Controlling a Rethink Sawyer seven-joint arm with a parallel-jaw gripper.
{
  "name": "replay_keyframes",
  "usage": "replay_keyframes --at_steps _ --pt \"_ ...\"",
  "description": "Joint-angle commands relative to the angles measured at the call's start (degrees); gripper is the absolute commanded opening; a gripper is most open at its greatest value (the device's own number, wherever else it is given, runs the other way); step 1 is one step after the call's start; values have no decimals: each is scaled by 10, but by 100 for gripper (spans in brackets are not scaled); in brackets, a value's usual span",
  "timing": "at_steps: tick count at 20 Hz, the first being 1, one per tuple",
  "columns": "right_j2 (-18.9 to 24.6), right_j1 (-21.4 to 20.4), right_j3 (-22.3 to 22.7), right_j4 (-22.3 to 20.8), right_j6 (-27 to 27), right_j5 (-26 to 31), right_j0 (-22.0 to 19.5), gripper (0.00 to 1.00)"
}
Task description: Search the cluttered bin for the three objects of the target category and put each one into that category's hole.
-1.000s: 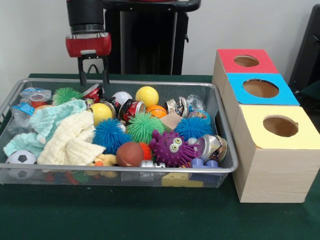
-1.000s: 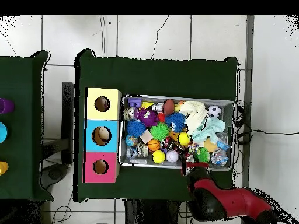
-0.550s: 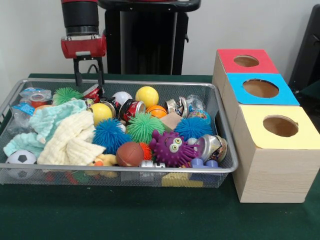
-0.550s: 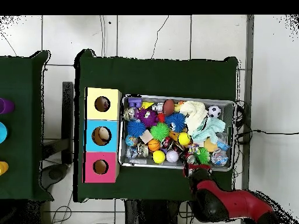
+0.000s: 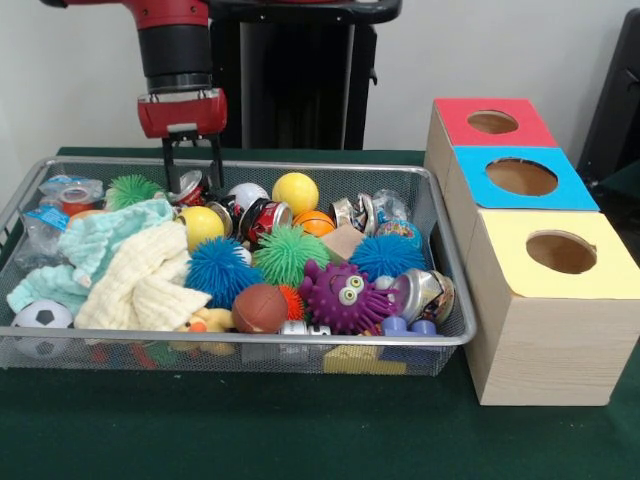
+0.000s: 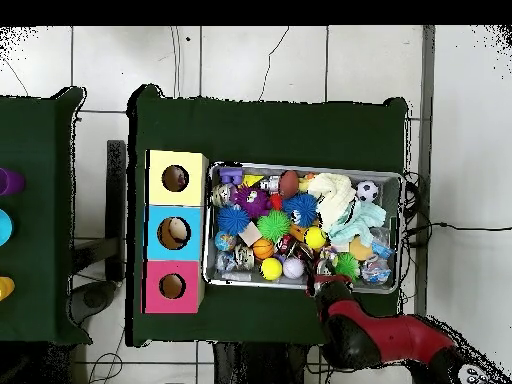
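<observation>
The red and black gripper (image 5: pixel 190 158), fingers apart and holding nothing, is dipping toward the crushed red can (image 5: pixel 188 186) at the wire bin's (image 5: pixel 447 262) far edge.

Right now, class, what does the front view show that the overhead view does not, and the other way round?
Only the front view shows the eyes of the purple spiky toy, the wooden sides of the boxes, and the hand with its two open fingers above a crushed can. Only the overhead view shows the tiled floor around the green table, a second green surface at the picture's left, and something pale inside the blue box's hole. Both show the mesh bin, the soccer ball, the cloths and the red, blue and yellow boxes.
</observation>
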Motion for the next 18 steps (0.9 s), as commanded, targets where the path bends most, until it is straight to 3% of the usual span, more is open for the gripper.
replay_keyframes --at_steps 1,11,18 --pt "23 56 -89 -23 36 18 -17 100" --pt "25 43 -88 -5 44 20 -18 100" --pt "-17 60 -101 5 54 -26 14 100"
